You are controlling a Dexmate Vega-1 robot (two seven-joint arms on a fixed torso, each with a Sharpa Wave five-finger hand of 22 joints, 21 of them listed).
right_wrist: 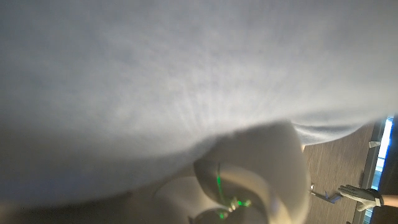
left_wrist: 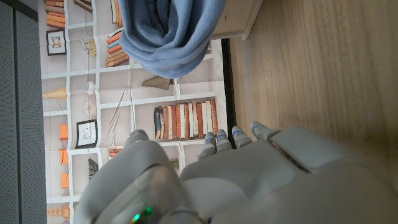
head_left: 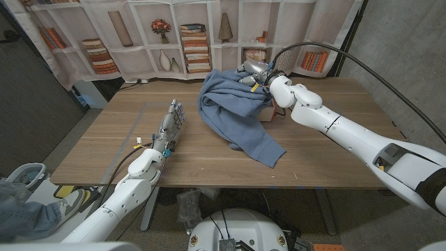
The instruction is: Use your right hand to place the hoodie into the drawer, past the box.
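Note:
A blue hoodie [head_left: 237,111] hangs in a bunched heap at the table's far middle, its lower end trailing on the wood toward me. My right hand [head_left: 256,72] grips its top edge and holds it raised. A small brown box [head_left: 269,113] peeks out from under the cloth on the right, mostly hidden. In the right wrist view the hoodie fabric [right_wrist: 155,74] lies close over my right hand [right_wrist: 249,180]. My left hand [head_left: 169,125] holds nothing at the table's left, fingers stretched out and pointing away from me. The left wrist view shows that left hand [left_wrist: 249,180] and the hoodie [left_wrist: 168,31] beyond it.
The wooden table [head_left: 334,153] has bare wood at the right and front. A backdrop printed with bookshelves [head_left: 195,42] stands behind the far edge. A pale wooden panel [left_wrist: 239,18] shows beside the hoodie in the left wrist view.

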